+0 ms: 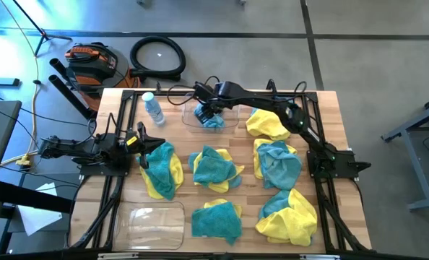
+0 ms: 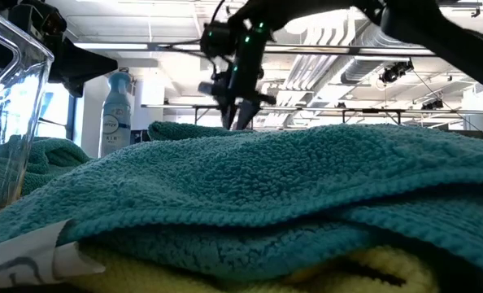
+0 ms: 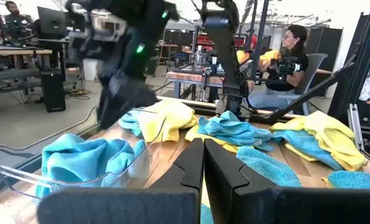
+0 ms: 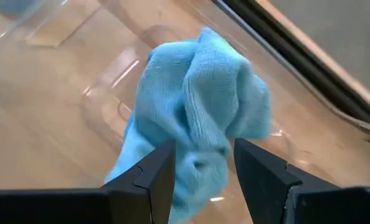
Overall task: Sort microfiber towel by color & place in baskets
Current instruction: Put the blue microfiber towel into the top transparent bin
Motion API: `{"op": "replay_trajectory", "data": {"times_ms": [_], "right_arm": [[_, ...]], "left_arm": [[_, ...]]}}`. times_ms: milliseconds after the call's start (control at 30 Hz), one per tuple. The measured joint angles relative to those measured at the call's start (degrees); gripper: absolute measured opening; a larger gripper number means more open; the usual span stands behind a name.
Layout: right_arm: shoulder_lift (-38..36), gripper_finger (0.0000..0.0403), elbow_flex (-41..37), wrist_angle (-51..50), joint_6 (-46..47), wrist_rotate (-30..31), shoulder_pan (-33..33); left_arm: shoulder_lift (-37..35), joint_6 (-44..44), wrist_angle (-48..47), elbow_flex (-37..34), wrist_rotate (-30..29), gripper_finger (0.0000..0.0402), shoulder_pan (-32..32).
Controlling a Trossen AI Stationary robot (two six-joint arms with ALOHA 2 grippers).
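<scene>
Towels lie across most of the wooden table [image 1: 330, 101], teal and yellow mixed in heaps. In the high view the right gripper [image 1: 209, 110] hangs over the far basket [image 1: 232, 120] at twelve o'clock on the table, its fingers spread apart, with a teal towel [image 1: 213, 120] crumpled inside the basket just under them. The right wrist view shows that teal towel [image 4: 197, 112] lying on the clear floor of the basket [image 4: 79, 74], with the two dark fingers [image 4: 151, 177] standing on either side of its near fold, parted; I cannot tell whether they touch the cloth.

The left gripper [image 1: 142, 141] rests at nine o'clock near the table's left edge, fingers clenched on nothing, as the left wrist view shows them pressed together [image 3: 203, 168]. Just beside it at its right lies a teal-and-yellow heap [image 1: 162, 167].

A second clear basket [image 1: 155, 224] sits at seven o'clock by the near edge, and it holds no towel. A small air-freshener bottle [image 1: 153, 108] stands at eleven o'clock, near the far basket's left end. Bare wood shows between the bottle and the left gripper and along the far edge.

Other heaps crowd the middle and right: one at centre [image 1: 214, 167], one at six o'clock [image 1: 217, 219], a yellow one at one o'clock [image 1: 266, 124], a teal one at three o'clock [image 1: 278, 162], and a yellow-and-teal one at five o'clock [image 1: 290, 214]. The right arm [image 1: 301, 126] reaches over the right-hand heaps.
</scene>
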Motion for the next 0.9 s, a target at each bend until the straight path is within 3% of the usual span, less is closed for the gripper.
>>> {"op": "replay_trajectory", "data": {"times_ms": [167, 333, 500, 700, 900], "right_arm": [[-4.64, 0.0158, -2.24, -2.64, -3.30, 7.81, 1.92], [-11.35, 0.0158, -10.36, 2.25, -4.77, 9.20, 3.61], [-22.32, 0.0158, -28.87, 14.65, -3.79, 8.80, 4.74], [-39.49, 0.0158, -53.38, 31.05, -2.09, 2.51, 7.06], [-56.47, 0.0158, -70.32, 38.96, -1.40, 5.57, 11.86]], "left_arm": [[0.00, 0.00, -0.02, -0.02, 0.01, 0.0000, 0.00], [0.00, 0.00, 0.00, 0.00, 0.01, 0.0000, 0.00], [-0.02, -0.01, 0.01, -0.02, -0.01, 0.0000, 0.00], [-0.02, -0.02, 0.00, 0.00, -0.01, 0.0000, 0.00], [-0.02, -0.10, 0.01, -0.01, -0.01, 0.0000, 0.00]]}}
